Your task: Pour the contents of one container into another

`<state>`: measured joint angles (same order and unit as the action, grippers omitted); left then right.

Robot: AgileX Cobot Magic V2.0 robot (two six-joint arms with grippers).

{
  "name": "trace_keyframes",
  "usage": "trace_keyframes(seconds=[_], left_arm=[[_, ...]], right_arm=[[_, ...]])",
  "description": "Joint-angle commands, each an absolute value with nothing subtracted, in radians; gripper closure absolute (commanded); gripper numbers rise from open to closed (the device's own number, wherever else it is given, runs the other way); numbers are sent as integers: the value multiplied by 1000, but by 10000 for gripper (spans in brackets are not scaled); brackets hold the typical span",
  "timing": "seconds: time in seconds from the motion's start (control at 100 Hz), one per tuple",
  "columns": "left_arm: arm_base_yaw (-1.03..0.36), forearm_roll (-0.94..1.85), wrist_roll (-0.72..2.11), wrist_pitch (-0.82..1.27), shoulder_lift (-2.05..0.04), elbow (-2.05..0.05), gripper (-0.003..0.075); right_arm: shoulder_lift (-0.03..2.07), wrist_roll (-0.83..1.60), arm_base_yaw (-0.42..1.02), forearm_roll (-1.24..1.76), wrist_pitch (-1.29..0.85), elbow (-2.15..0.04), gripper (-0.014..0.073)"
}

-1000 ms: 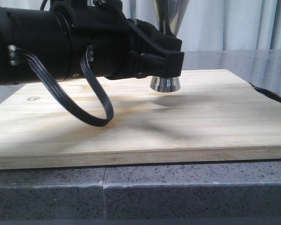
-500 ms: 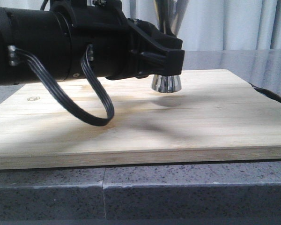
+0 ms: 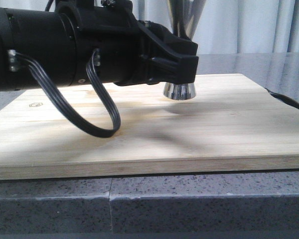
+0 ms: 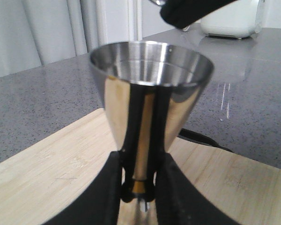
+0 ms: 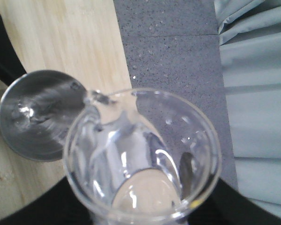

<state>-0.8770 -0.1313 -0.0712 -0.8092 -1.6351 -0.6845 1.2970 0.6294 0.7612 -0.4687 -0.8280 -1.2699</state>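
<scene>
The steel jigger (image 4: 150, 84) has its gold-banded waist pinched between the black fingers of my left gripper (image 4: 138, 187), which is shut on it. In the front view its base (image 3: 179, 90) shows below the left gripper (image 3: 183, 69), just over the wooden board (image 3: 214, 129). The clear glass beaker (image 5: 143, 159) is tilted in my right gripper (image 5: 143, 213), which is shut on it. Its pouring lip (image 5: 93, 98) overlaps the rim of the jigger (image 5: 35, 115). Clear liquid glints inside the beaker. The beaker is out of the front view.
The board lies on a grey speckled stone counter (image 3: 189, 209). A black cable (image 3: 289, 102) curves off the board's right edge. Pale curtains (image 3: 249, 25) hang behind. A white appliance (image 4: 229, 18) stands far back on the counter.
The left gripper and the jigger have shifted slightly to the right in the front view. Nothing was let go.
</scene>
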Motion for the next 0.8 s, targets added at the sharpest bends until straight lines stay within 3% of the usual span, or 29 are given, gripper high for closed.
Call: trace_keyframes(seconds=[0.0,0.79], left_arm=[[-883,-126,-82,-894,-1602,-713,739],[-883,-126,-82,-894,-1602,-713,739]], right_arm=[[1272,636,763,-514,-778,-1308,388],[1272,672,763,-553,-813,-1308,388]])
